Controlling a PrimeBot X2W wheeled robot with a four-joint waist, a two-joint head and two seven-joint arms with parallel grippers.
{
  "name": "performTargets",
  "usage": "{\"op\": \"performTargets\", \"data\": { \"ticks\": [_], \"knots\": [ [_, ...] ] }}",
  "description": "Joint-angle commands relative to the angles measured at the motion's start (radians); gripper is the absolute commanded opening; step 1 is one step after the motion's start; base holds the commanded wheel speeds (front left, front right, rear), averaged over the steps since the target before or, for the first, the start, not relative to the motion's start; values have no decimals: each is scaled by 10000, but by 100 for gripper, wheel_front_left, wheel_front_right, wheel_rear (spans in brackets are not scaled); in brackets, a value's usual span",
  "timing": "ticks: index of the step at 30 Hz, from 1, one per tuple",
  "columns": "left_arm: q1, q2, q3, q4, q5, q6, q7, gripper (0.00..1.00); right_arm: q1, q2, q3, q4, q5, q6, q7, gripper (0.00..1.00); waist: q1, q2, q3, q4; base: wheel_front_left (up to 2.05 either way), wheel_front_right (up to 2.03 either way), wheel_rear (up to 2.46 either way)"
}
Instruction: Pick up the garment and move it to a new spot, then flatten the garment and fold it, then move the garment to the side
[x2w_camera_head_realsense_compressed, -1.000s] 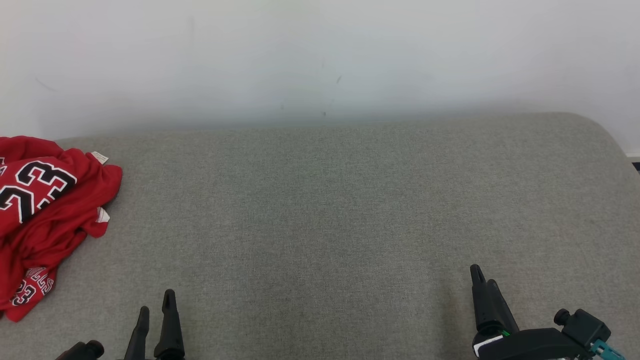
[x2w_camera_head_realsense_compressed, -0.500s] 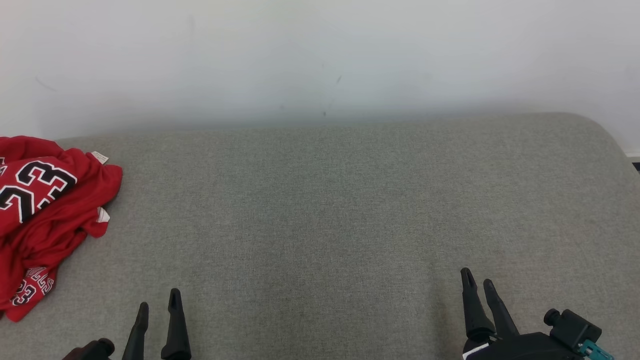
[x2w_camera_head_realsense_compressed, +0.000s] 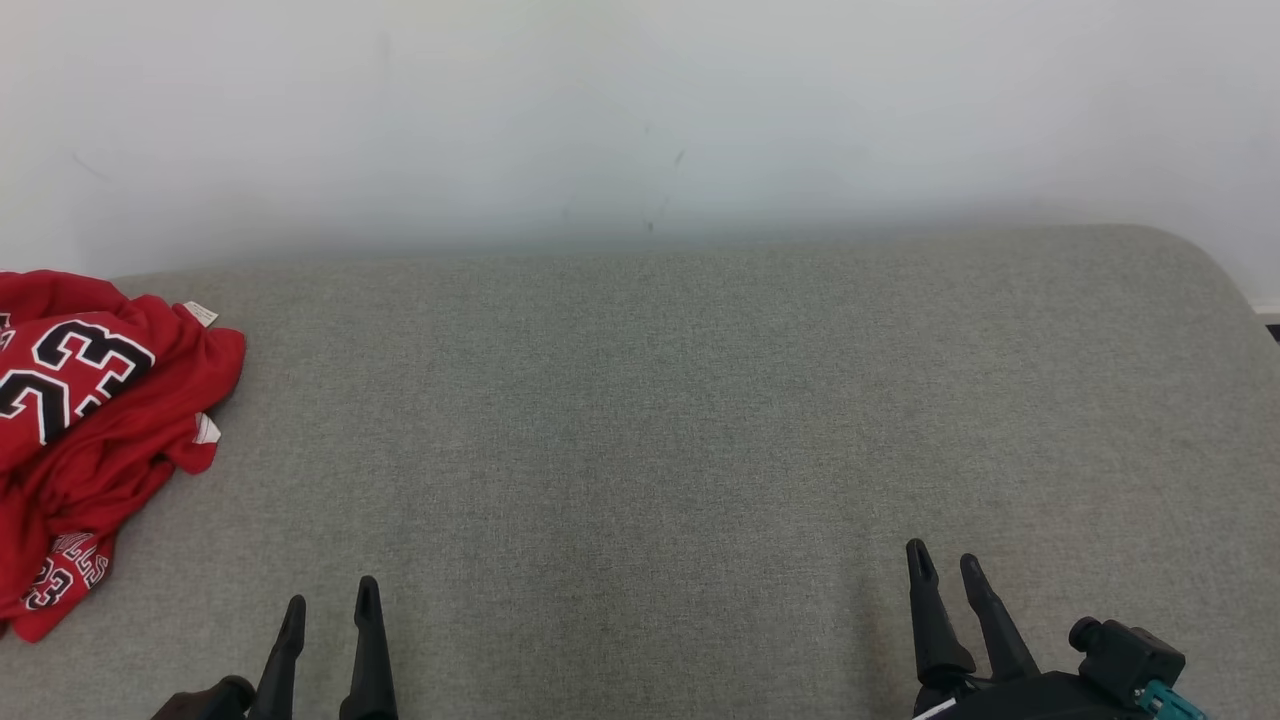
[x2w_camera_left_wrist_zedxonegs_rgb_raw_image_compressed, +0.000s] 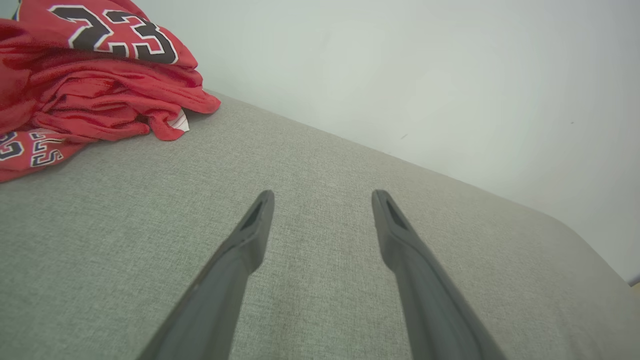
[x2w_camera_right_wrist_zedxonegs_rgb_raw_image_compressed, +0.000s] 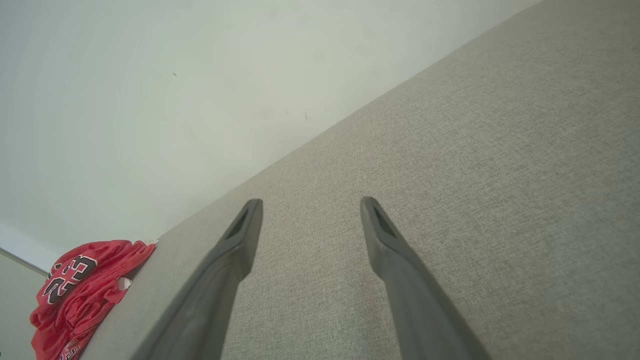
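garment (x2w_camera_head_realsense_compressed: 90, 420): red, crumpled in a heap at the left end of our grey tabletop (x2w_camera_head_realsense_compressed: 650, 400)
left hand (x2w_camera_head_realsense_compressed: 331, 592): we've got the fingers spread, near the garment, not touching
right hand (x2w_camera_head_realsense_compressed: 943, 553): spread too, well apart from it

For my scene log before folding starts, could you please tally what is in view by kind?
Red number 23 jersey: 1
Grey upholstered surface: 1
Grippers: 2 (left gripper, right gripper, both with jaws open)
Total: 4
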Motion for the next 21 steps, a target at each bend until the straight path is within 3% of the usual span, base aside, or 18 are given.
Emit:
{"op": "performTargets", "data": {
  "ticks": [1, 21],
  "knots": [
    [80, 44, -8, -112, 253, -62, -81, 100, 34, -11, 34, -103, -187, 61, -71, 100, 0, -1, 0, 2, 0, 0, 0],
    [381, 52, -9, -213, 1904, -234, -547, 100, 256, -10, -70, -52, -1950, 62, -544, 100, 0, -1, -7, 23, 0, 0, 0]
  ]
}}
